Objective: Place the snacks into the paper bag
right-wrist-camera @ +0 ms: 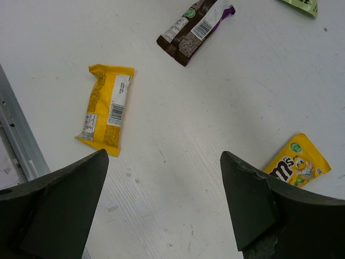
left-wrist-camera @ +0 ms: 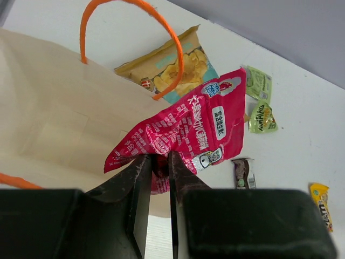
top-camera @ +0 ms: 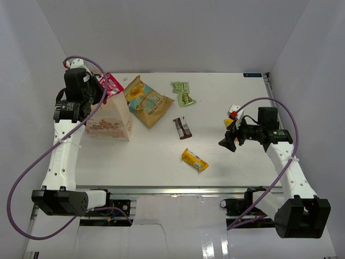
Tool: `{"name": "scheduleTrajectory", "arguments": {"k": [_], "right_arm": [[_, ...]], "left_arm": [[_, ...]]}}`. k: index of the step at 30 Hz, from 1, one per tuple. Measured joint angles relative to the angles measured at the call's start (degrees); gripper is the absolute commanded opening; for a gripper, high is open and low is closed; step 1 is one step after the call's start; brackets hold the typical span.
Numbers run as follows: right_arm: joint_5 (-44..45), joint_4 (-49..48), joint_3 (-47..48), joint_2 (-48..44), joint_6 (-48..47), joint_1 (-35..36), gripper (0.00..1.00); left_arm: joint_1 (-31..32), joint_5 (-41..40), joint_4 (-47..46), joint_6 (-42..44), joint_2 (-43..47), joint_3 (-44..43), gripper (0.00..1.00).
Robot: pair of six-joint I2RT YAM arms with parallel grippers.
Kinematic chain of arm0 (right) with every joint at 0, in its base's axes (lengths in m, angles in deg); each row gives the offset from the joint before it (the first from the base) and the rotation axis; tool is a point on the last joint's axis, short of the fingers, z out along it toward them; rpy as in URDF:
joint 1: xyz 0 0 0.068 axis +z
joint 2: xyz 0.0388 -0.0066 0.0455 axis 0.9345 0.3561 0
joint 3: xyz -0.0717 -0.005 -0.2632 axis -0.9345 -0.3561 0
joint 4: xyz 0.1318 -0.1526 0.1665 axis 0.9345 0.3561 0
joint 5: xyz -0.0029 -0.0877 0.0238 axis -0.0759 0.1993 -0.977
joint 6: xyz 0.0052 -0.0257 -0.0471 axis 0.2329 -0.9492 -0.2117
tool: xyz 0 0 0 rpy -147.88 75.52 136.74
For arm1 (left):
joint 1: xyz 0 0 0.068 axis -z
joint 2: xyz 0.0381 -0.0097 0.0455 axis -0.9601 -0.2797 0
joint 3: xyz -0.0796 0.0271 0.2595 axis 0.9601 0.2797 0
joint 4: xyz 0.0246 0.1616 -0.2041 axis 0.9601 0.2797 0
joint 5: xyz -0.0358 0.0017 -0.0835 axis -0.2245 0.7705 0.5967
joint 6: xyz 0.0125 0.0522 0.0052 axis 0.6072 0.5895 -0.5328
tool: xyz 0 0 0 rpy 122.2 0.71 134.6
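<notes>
Stock on my table point(top-camera: 242, 162), left to right.

1. My left gripper point(left-wrist-camera: 156, 162): jaws narrow, pinched on a corner of the pink-red packet point(left-wrist-camera: 188, 129), which hangs at the top edge of the paper bag.
2. Paper bag point(top-camera: 110, 121): far left, standing, mouth open, orange handle point(left-wrist-camera: 161, 21) arching up.
3. Chip bag point(top-camera: 146, 101): yellow and teal, lying flat just right of the paper bag.
4. Two green sachets point(top-camera: 180, 87) point(top-camera: 186, 99): far middle, side by side, well apart from the bag.
5. Brown bar point(top-camera: 182, 128): centre, flat.
6. Yellow bar point(top-camera: 194, 159): nearer me than the brown bar, flat, label side up.
7. Second yellow packet point(right-wrist-camera: 296, 162): right side, on the table close by my right gripper.
8. My right gripper point(right-wrist-camera: 163, 156): jaws spread wide, holding nothing, hanging above bare table between the two yellow items.
</notes>
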Motion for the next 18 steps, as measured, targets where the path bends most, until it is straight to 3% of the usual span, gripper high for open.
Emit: {"name": "scheduleTrajectory", "arguments": {"k": [9,18], "right_arm": [[-3.5,-0.2,0.0,0.1,0.7,0.3,0.9],[-4.0,-0.2,0.0,0.1,0.8,0.4,0.9]], "left_arm": [[0.0,-3.5,0.2,0.0,0.0,0.9,0.27],[0.0,-5.1,0.2,-0.3,0.0,1.7,0.53]]}}
